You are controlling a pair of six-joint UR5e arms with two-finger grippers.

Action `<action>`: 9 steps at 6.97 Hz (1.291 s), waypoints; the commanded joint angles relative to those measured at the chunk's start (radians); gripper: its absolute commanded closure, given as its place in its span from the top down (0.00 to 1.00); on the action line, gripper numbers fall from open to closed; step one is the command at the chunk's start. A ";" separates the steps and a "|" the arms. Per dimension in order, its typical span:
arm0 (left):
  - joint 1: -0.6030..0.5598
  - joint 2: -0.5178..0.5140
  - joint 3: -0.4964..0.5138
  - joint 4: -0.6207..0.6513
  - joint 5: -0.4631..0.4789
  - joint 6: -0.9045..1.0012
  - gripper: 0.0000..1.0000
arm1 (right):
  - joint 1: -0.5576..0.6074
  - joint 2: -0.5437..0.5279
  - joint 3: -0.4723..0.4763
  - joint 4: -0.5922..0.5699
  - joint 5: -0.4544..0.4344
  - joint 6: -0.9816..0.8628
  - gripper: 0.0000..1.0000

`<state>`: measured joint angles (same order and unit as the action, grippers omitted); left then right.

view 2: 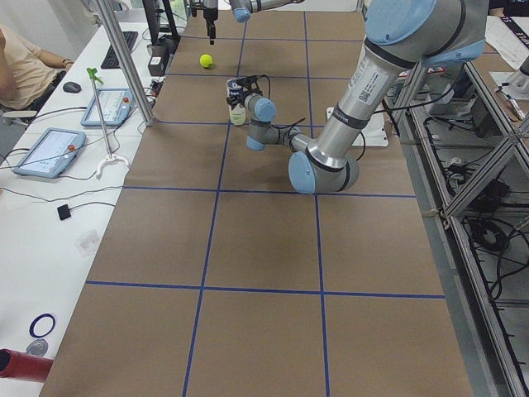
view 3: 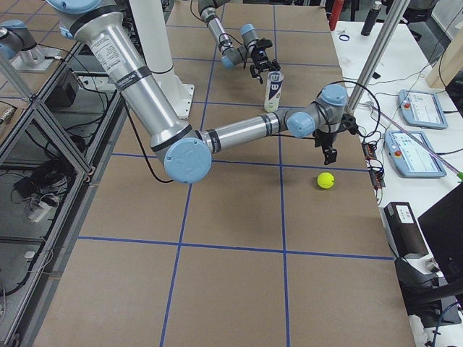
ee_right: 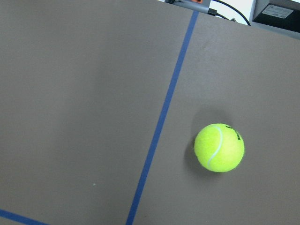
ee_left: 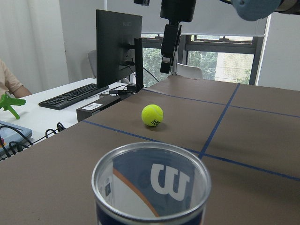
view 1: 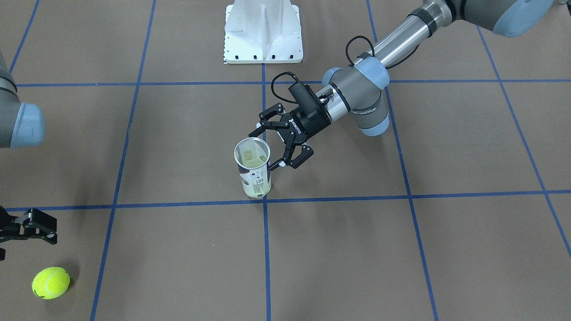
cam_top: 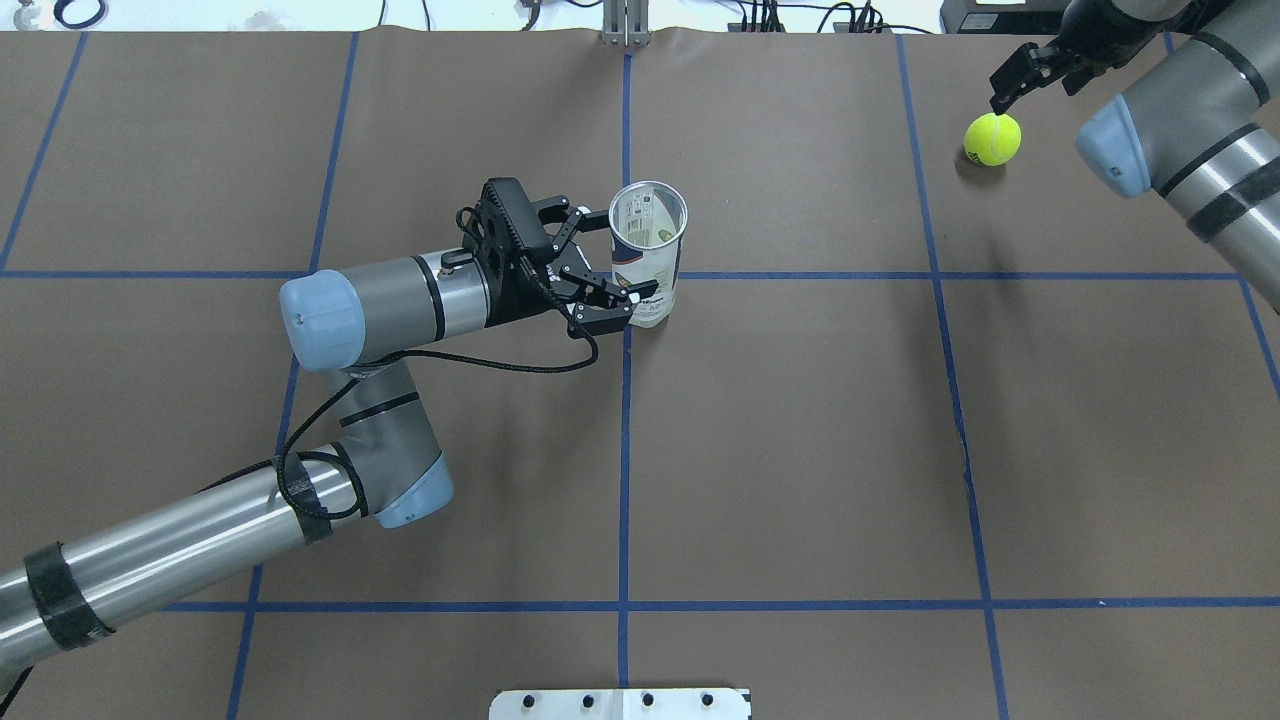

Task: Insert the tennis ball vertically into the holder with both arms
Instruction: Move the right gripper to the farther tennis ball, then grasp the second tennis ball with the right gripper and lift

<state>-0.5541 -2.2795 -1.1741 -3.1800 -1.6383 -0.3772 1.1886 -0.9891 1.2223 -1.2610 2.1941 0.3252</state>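
Note:
The holder is a white can with a navy band and a white "W". It stands upright, mouth open, near the table's middle, and its rim fills the bottom of the left wrist view. My left gripper is open, level with the can's side, one finger on each side of it. The yellow tennis ball lies on the table at the far right. My right gripper hangs open and empty above and just beside the ball.
A white metal pedestal base stands at the robot's side of the table. Blue tape lines grid the brown surface. A monitor and keyboard sit beyond the far table edge. An operator sits there.

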 commanded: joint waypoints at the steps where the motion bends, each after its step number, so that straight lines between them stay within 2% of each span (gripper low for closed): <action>1: 0.000 0.000 0.001 0.000 -0.001 0.000 0.99 | -0.012 0.038 -0.206 0.165 -0.101 -0.018 0.99; 4: 0.000 0.000 0.002 -0.002 -0.001 0.000 0.99 | -0.087 0.098 -0.306 0.198 -0.190 -0.008 1.00; 7: 0.000 0.002 0.002 -0.002 -0.001 0.001 0.99 | -0.131 0.112 -0.336 0.198 -0.256 -0.006 1.00; 8: 0.000 0.002 0.002 -0.002 -0.001 0.000 0.99 | -0.139 0.112 -0.342 0.196 -0.278 0.003 0.67; 9: 0.000 0.002 0.002 -0.002 -0.001 0.001 0.99 | -0.139 0.112 -0.340 0.196 -0.278 0.023 0.09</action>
<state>-0.5538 -2.2782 -1.1720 -3.1815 -1.6399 -0.3767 1.0543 -0.8779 0.8839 -1.0641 1.9274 0.3303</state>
